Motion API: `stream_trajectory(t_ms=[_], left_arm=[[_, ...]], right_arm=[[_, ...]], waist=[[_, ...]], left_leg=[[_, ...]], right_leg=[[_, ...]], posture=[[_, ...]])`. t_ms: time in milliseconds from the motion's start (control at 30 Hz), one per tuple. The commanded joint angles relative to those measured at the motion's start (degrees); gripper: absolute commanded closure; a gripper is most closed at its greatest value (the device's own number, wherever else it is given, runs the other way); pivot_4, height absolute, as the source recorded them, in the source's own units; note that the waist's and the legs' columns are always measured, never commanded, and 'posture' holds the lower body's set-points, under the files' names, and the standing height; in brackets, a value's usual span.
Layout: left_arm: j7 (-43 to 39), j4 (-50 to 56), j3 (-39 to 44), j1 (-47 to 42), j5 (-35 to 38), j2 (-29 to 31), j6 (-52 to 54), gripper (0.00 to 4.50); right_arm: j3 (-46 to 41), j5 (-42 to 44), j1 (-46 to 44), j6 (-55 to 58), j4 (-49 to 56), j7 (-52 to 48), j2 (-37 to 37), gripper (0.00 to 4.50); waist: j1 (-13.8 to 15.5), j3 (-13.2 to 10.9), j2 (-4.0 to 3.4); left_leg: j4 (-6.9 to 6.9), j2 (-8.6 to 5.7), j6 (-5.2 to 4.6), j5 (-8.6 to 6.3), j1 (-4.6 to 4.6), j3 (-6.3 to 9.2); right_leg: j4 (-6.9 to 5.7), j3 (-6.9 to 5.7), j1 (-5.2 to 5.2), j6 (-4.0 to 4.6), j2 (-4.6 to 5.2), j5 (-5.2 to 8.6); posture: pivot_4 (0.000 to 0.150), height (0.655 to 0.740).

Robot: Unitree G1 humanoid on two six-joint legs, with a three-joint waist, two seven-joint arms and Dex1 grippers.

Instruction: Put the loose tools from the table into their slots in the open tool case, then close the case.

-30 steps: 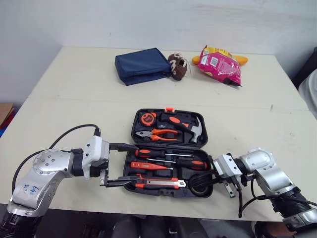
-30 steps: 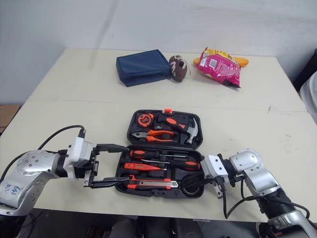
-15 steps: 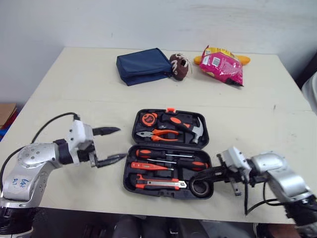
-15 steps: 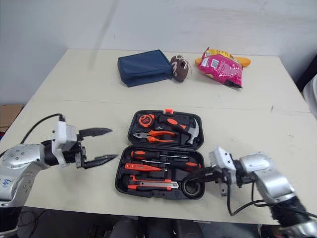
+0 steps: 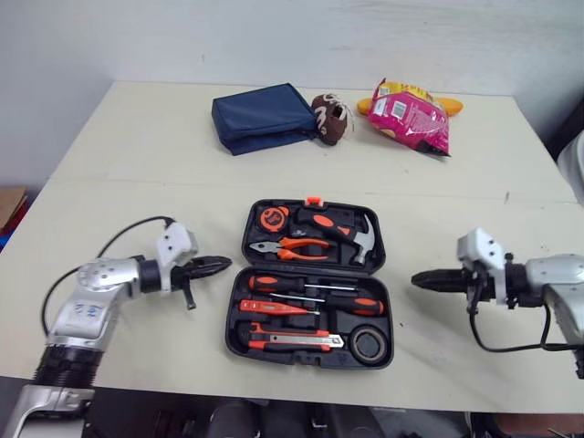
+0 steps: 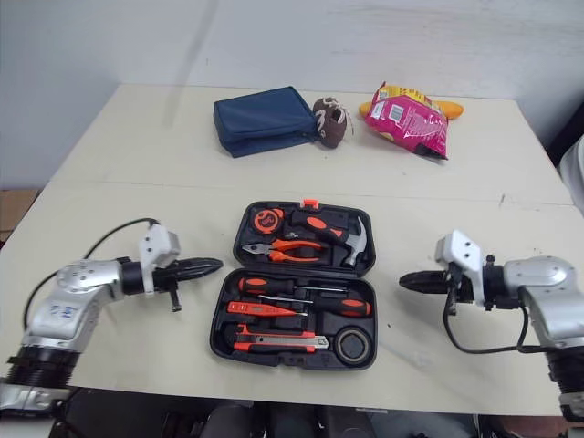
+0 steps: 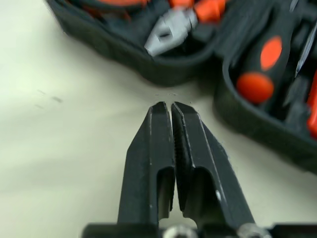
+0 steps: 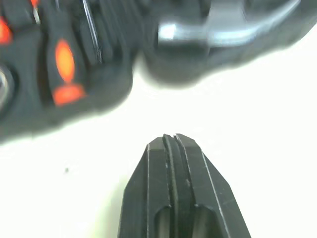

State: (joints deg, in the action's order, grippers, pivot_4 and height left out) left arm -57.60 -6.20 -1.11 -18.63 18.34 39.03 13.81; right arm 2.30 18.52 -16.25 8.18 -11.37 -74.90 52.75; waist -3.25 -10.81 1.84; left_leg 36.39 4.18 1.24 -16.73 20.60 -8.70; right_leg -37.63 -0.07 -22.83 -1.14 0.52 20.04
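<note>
The black tool case (image 5: 239,327) lies open in the middle of the table, its lid half at the back. A tape measure (image 5: 272,219), pliers (image 5: 294,245) and a hammer (image 5: 354,239) sit in the lid half. In the front half lie screwdrivers (image 5: 306,285), a utility knife (image 5: 294,339) and a black tape roll (image 5: 368,343). My left gripper (image 5: 224,265) is shut and empty, just left of the case and pointing at it; its fingers (image 7: 151,148) press together. My right gripper (image 5: 417,280) hovers shut and empty to the case's right, a short gap away.
At the back of the table lie a blue pouch (image 5: 265,119), a small brown shoe and a pink snack bag (image 5: 407,115) with something yellow (image 5: 449,107) behind it. Bare tabletop (image 5: 137,192) surrounds the case on both sides.
My left gripper drew back leftward from the case's front half and shut. My right gripper pulled away to the right from the tape roll, staying shut.
</note>
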Motion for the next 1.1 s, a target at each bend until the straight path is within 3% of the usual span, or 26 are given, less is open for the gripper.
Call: stream_trajectory(t_ms=[33,533,833,933,967,1033,1100], left_arm=[[-0.7,-1.1,-1.7,-2.1,-1.2,-1.3,-0.3,4.45],[3.4,-6.9,-4.0,-7.7,-6.2,-9.0,-1.9,4.45],[5.4,-12.2,-2.5,-8.3,-7.7,-10.3,-4.2,4.45],[5.3,-8.9,-1.0,-6.2,-6.3,-8.8,-0.8,4.45],[5.2,-7.0,0.5,-4.9,-5.0,-7.9,0.4,4.49],[4.8,-3.5,4.1,-2.4,-2.2,-6.0,2.7,3.96],[3.6,0.6,7.2,-0.2,1.6,-4.2,5.5,3.29]], right_arm=[[1.9,-3.5,-2.6,-2.5,-1.7,2.2,-3.2,4.5],[3.0,-5.0,-9.1,1.3,0.7,5.9,-11.3,4.5],[3.6,-8.6,-11.3,-0.8,-4.0,5.7,-11.1,4.5],[2.8,-8.2,-11.9,0.1,-5.2,3.3,-8.6,4.5],[1.8,-7.9,-11.7,-0.2,-5.3,2.8,-7.4,4.18],[-0.2,-6.7,-10.6,2.1,-4.3,2.1,-4.7,3.65],[-2.1,-5.4,-9.8,3.6,-3.2,2.5,-3.3,2.74]], waist=[[-0.3,0.0,0.0],[0.4,0.0,0.0],[0.2,0.0,-0.01],[0.2,0.0,-0.01],[0.2,0.0,-0.01],[-0.1,0.0,-0.02],[-0.2,0.0,-0.02]], left_leg=[[0.0,0.0,0.02,0.01,-0.01,-0.04],[0.34,-0.05,-0.06,0.12,-0.07,-0.15],[0.65,-0.04,-0.09,0.11,-0.07,-0.16],[0.66,-0.04,-0.1,0.11,-0.08,-0.16],[0.64,-0.04,-0.1,0.11,-0.08,-0.16],[0.61,-0.02,-0.08,0.1,-0.08,-0.16],[0.54,0.03,-0.04,0.07,-0.07,-0.17]], right_leg=[[-0.04,0.03,-0.01,0.0,-0.01,0.0],[-0.33,0.2,0.0,-0.13,0.05,-0.12],[-0.57,0.2,0.03,-0.17,0.08,-0.15],[-0.59,0.2,0.03,-0.18,0.08,-0.16],[-0.59,0.2,0.03,-0.18,0.08,-0.16],[-0.58,0.2,0.02,-0.18,0.07,-0.16],[-0.52,0.18,0.0,-0.14,0.04,-0.12]], posture=[[0.15,0.74],[0.15,0.74],[0.15,0.74],[0.15,0.74],[0.15,0.74],[0.15,0.74],[0.15,0.74]])
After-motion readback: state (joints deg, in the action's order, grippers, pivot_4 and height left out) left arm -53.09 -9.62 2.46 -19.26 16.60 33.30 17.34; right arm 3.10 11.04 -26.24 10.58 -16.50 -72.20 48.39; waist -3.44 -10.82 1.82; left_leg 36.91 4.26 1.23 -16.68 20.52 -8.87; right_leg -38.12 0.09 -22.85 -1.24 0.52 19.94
